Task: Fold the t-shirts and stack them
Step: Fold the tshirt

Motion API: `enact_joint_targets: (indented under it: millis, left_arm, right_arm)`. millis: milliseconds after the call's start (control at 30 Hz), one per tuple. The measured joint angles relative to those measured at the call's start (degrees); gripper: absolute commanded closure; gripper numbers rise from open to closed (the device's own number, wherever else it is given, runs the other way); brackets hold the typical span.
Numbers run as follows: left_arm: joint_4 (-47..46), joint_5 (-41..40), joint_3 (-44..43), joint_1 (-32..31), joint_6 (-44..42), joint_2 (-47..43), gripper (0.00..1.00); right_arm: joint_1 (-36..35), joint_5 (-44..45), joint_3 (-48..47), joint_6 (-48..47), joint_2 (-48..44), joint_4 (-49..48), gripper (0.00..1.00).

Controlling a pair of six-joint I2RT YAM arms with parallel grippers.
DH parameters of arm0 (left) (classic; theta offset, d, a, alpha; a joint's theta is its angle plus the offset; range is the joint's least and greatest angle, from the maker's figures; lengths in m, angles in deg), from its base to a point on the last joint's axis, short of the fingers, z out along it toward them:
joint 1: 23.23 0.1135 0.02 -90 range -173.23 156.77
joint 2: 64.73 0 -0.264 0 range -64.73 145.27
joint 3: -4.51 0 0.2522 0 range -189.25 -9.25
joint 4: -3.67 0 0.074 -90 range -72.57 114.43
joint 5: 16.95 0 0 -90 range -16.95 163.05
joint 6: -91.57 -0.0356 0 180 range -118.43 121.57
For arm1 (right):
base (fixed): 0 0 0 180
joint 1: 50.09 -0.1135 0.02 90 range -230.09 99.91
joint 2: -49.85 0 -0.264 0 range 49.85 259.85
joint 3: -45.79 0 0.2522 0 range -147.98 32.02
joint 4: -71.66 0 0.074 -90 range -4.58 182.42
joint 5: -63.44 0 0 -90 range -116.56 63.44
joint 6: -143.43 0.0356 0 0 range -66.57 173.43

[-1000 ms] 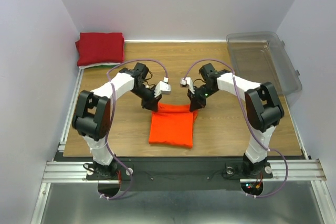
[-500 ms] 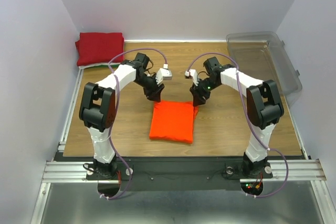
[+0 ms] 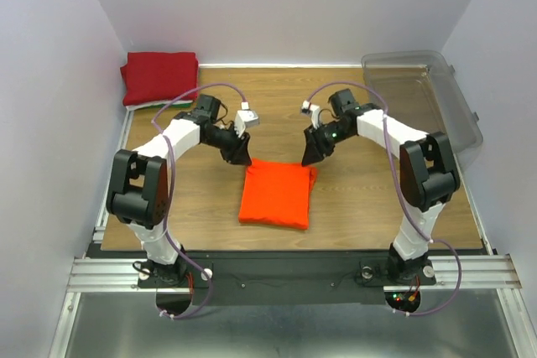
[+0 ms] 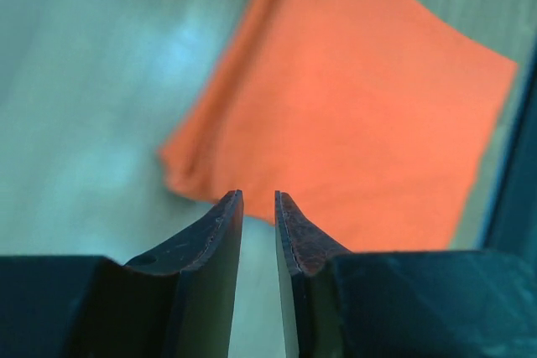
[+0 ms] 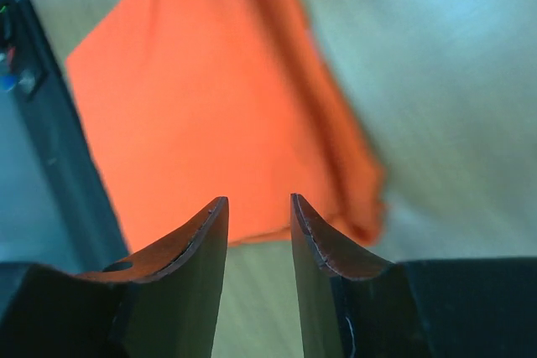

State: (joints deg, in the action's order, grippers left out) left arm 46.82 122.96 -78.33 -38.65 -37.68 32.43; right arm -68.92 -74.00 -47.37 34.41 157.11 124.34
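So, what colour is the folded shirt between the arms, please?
Bright orange t-shirt; clearest in top external view.

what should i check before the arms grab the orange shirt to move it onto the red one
1. orange t-shirt folded flat: ok, a rough square.
2. left gripper empty: ok, jaws slightly apart, nothing between.
3. right gripper empty: ok, jaws apart.
4. Both grippers at the shirt's far corners: ok.
5. dark red t-shirt folded in the far left corner, ready as a base: ok.
6. Finger height above the cloth: cannot tell.
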Motion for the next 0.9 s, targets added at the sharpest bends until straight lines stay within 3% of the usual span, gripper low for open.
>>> enact_joint_targets:
  millis: [133, 267, 433, 567, 733, 900]
  left_arm:
    - [-5.05, 1.92, 6.38, -0.52, 7.58, 2.38, 0.68]
    - [-10.75, 2.12, 8.31, -0.57, 15.32, 6.84, 0.70]
    - [-16.96, 4.07, 7.15, -0.13, 24.17, 12.11, 0.73]
    - [-18.58, 4.44, 1.70, 1.05, 26.47, 16.17, 0.73]
    - [-18.84, 3.85, -2.10, 3.30, 26.43, 15.37, 0.72]
    - [-21.00, 6.86, -1.11, 3.87, 30.56, 8.02, 0.72]
  right_arm:
    - [-2.08, -0.20, 5.92, 4.57, 1.29, -0.81, 0.58]
    - [-1.88, 3.67, 5.57, 7.04, 5.51, -3.06, 0.60]
    - [-1.40, 6.16, -1.27, 9.73, 11.28, -4.61, 0.62]
    - [-1.33, 9.68, -8.46, 10.01, 15.02, -8.15, 0.60]
    - [-1.14, 13.53, -11.41, 10.21, 14.43, -10.47, 0.53]
    - [-0.94, 9.57, -9.94, 14.62, 7.85, -11.93, 0.53]
